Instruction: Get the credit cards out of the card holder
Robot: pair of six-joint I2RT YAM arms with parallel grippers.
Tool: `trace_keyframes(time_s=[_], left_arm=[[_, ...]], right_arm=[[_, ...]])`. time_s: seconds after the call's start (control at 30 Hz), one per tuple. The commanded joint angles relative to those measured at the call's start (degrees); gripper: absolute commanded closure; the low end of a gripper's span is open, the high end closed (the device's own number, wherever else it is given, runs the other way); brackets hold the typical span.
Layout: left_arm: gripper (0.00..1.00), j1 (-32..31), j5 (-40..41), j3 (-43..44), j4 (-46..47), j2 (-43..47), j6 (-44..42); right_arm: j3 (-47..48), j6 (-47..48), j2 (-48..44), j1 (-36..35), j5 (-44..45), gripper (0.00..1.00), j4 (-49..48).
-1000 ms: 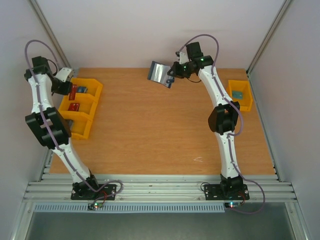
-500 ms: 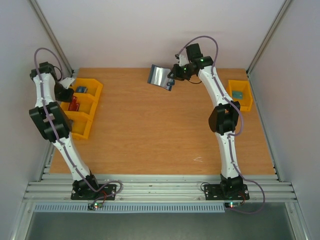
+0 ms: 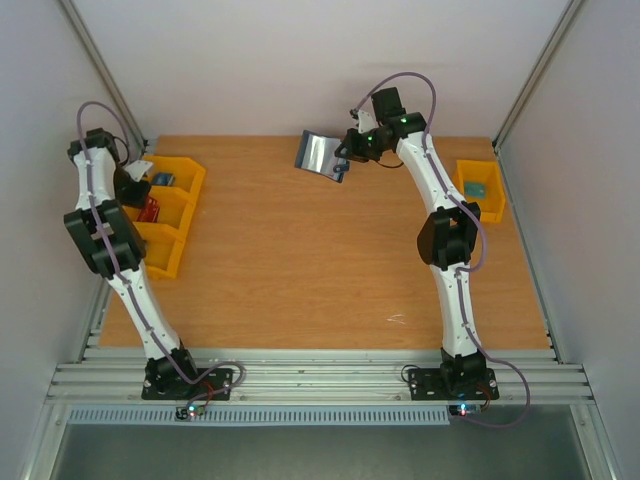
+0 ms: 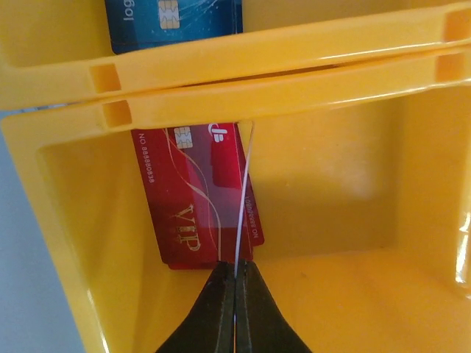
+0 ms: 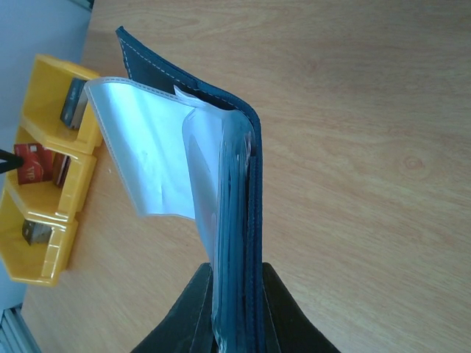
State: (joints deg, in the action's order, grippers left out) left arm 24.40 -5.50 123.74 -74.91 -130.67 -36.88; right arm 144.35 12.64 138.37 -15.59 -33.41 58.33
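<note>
**Card transfer, drop-off phase.** The card holder (image 5: 252, 213) hangs above the far middle of the bench (image 5: 353, 147), clear of its surface. It is clamped at its right edge by the right end effector (image 5: 235, 294), whose fingers are closed on the navy cover. The cover stands open, and the clear inner sleeves (image 5: 158, 158) fan out to one side. Whether any sleeve holds a further card cannot be told.

One red credit card (image 4: 243, 198), seen edge-on as a thin line, is pinched in the closed left end effector (image 4: 235, 278). It hangs upright inside a compartment of the yellow bin (image 4: 309, 81) at the left edge of the bench, well apart from the holder. Another red card (image 4: 184, 198) lies on the compartment floor just behind it. A blue card (image 4: 176, 18) lies in the neighbouring compartment beyond the divider.

The step in hand appears to be depositing an extracted card. The next move calls for the left fingers to part so that the card falls flat beside or onto the other red one, not leaning on the wall. The left arm must then travel across to the fanned sleeves. There a fingertip pinch on an exposed card edge would be needed, with the right grip firm enough to resist the pull.
</note>
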Motion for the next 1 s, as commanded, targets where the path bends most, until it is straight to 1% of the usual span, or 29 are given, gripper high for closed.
trace_keyframes(time_s=[0.0,0.2,0.37,0.97], left_arm=[[1.0,0.3,0.9,1.9,-2.0,-2.5,-0.4],[1.0,0.3,3.6,3.1,-4.2,-4.7,-0.8],[1.0,0.3,2.8,4.4,-4.0,-5.8,0.3],[1.0,0.3,5.1,6.4,-3.4,-8.8,-3.1]], right_arm=[[0.8,0.8,-2.5,-0.3,-1.6,0.99,-0.6],[2.4,1.1,-1.5,-0.2,-2.1,0.99,0.1],[3.0,1.3,-1.3,-0.2,-2.4,0.99,0.4],[5.2,1.3,-0.7,-0.2,-2.4,0.99,1.2]])
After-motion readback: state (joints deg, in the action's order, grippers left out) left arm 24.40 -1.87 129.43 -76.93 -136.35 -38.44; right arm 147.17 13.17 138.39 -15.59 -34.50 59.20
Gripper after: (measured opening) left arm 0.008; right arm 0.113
